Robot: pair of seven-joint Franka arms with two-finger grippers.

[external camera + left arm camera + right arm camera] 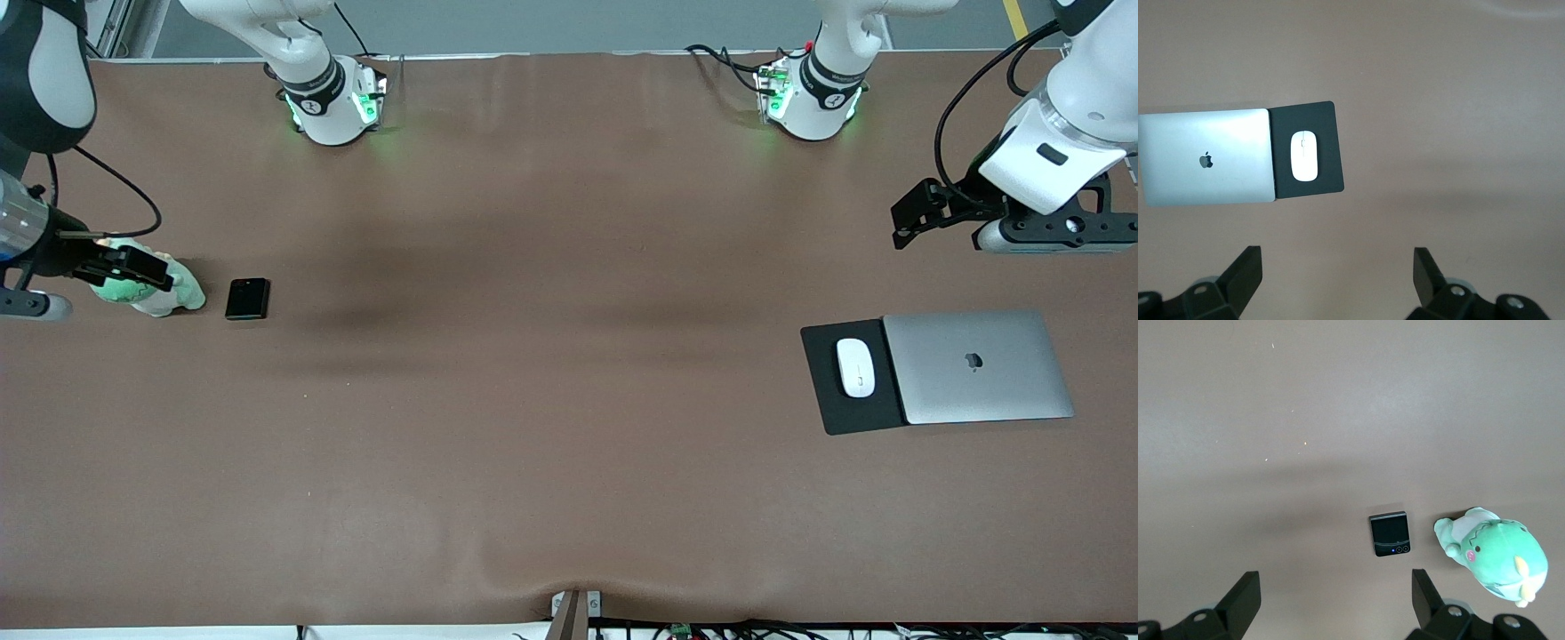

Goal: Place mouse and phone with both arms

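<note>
The white oval mouse (855, 367) (1304, 156) lies on a black pad (845, 416) (1328, 117) at the left arm's end of the table. At the right arm's end, the small black folded phone (247, 299) (1389, 533) lies flat. My left gripper (1337, 267) hangs open over bare table, apart from the pad, with nothing between its fingers. It also shows in the front view as the left gripper (1053, 233). My right gripper (1336, 590) is open and empty over bare table next to the phone and a plush toy.
A shut silver laptop (978, 366) (1205, 157) lies against the pad, partly on it. A green plush toy (158, 289) (1495, 555) sits beside the phone, toward the table's end. The brown table (551, 373) stretches wide between the two groups.
</note>
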